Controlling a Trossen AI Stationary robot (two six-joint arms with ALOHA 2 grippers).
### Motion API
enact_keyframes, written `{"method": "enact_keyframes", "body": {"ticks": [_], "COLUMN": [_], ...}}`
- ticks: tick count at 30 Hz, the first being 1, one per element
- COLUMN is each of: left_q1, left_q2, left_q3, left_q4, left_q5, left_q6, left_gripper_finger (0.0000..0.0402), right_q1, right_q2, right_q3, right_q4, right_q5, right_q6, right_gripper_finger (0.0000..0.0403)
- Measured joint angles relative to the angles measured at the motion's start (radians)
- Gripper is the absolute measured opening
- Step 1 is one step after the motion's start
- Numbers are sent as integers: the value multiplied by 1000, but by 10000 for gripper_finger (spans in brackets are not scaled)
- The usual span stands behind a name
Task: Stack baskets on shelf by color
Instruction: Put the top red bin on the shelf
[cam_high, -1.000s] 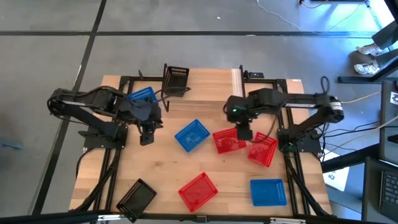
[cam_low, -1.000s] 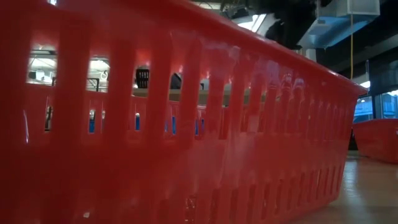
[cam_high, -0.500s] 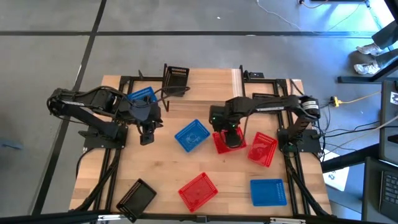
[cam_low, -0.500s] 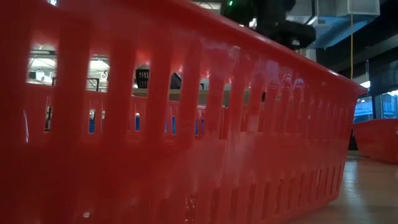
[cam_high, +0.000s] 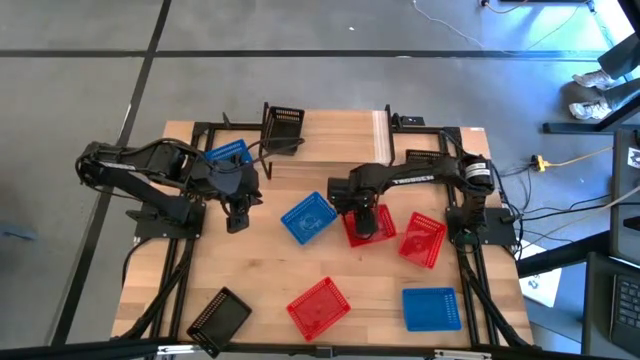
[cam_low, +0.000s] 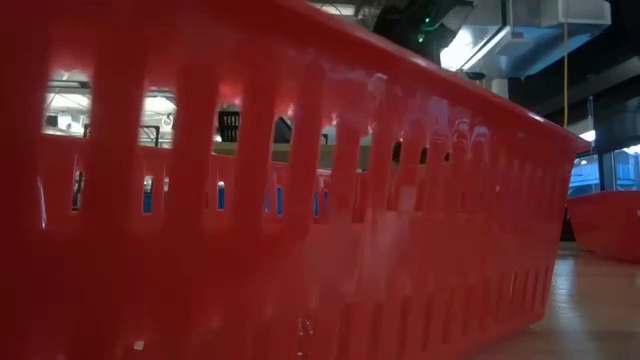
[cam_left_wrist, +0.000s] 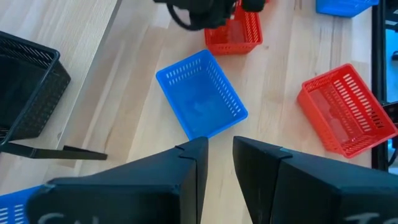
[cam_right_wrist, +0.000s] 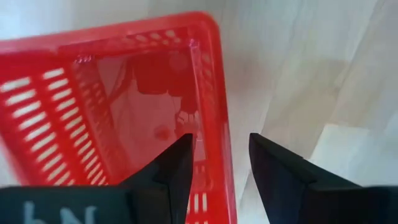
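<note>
Right end effector (cam_right_wrist: 214, 165) is hovering open astride the rim of 1 red basket (cam_high: 366, 226) at mid-table (cam_high: 250, 270), probably lining up a wall grip, while the left end effector (cam_left_wrist: 215, 163), slightly parted and empty, is waiting near a blue basket (cam_left_wrist: 200, 102).

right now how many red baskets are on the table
3: one under the right gripper at mid-table, one just to its right, one near the front edge. None looks stacked, though a nested one could be hidden.
</note>
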Motion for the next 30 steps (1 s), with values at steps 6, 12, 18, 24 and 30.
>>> {"method": "enact_keyframes", "body": {"ticks": [6,12,18,24,30], "left_q1": [0,0,0,0,0], "left_q2": [0,0,0,0,0], "left_q3": [0,0,0,0,0], "left_q4": [9,9,9,9,9], "left_q5": [0,0,0,0,0], "left_q6": [0,0,0,0,6], "left_gripper_finger": [66,66,66,66,66], "right_q1": [-12,-11,-12,-12,11], "right_q2": [45,45,45,45,45], "right_q3": [0,7,140,368,594], "right_q4": [16,1,-191,-355,-457], "right_q5": [1,-21,16,114,244], "right_q6": [0,3,-3,-42,-135], "right_gripper_finger": [137,14,5,3,2]}}
